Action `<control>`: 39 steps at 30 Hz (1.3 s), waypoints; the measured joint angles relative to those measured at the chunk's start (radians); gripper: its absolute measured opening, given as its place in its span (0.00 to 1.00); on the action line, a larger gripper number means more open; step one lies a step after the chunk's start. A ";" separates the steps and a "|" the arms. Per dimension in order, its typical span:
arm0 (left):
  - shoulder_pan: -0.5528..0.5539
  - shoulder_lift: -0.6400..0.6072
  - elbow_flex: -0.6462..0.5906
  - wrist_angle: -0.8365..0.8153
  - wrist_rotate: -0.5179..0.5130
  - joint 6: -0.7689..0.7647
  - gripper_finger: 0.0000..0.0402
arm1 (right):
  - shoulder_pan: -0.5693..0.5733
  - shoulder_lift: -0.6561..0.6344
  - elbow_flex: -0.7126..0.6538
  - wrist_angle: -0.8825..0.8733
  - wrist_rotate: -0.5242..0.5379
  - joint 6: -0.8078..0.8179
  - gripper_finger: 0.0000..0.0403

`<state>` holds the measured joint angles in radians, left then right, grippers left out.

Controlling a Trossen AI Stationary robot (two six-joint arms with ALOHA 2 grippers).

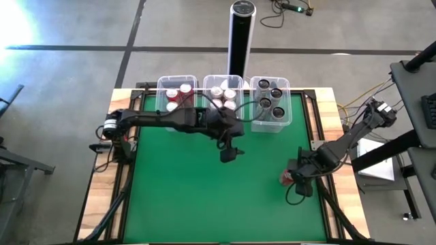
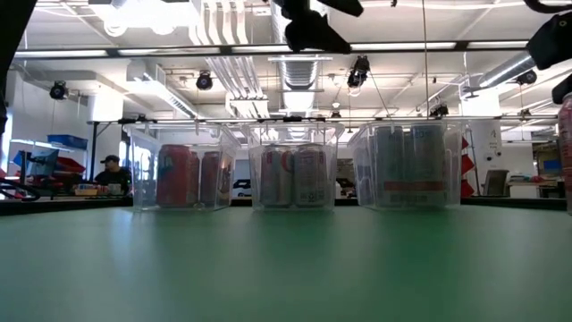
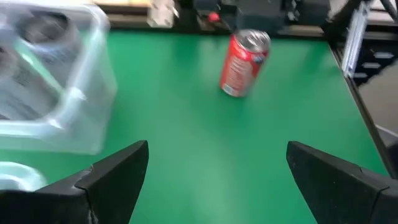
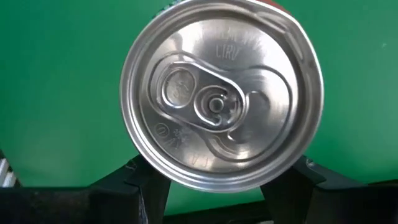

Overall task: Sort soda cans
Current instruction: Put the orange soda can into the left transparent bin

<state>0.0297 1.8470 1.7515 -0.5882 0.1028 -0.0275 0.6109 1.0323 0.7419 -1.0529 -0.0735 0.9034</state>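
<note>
I have the right gripper (image 1: 294, 178) pinching a red soda can (image 4: 222, 93) near the mat's right edge, its silver top facing the wrist camera; my left gripper (image 3: 214, 180) hangs spread over mid-table, just before the three clear tubs (image 1: 271, 122) holding sorted cans (image 2: 188, 177).

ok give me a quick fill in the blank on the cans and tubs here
1. The right gripper is shut on a ____ can.
2. The left gripper hangs over the mat with its fingers ____.
3. Along the table's far edge stand ____ clear tubs.
4. The dark-topped cans sit in the ____ tub in the high view.

Missing words: red; open; three; right
</note>
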 joint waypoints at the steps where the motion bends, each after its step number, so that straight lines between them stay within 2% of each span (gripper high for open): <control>1: -0.004 0.001 -0.016 0.011 0.005 -0.004 0.91 | -0.006 0.007 0.000 0.002 0.004 -0.008 0.51; 9: -0.025 0.026 -0.082 0.132 0.047 -0.036 0.91 | -0.063 0.055 0.003 0.085 0.027 -0.109 0.51; 20: -0.030 0.032 -0.082 0.134 0.067 -0.065 0.91 | -0.153 0.156 0.057 0.174 0.077 -0.259 0.51; 30: -0.052 0.027 -0.077 -0.007 0.147 -0.139 0.91 | -0.216 0.257 0.104 0.257 0.081 -0.394 0.51; 39: -0.087 -0.018 -0.077 -0.148 0.149 -0.178 0.91 | -0.270 0.341 0.104 0.441 0.074 -0.462 0.51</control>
<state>-0.0570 1.8294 1.6749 -0.7364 0.2516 -0.2058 0.3408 1.3733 0.8463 -0.6122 0.0006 0.4412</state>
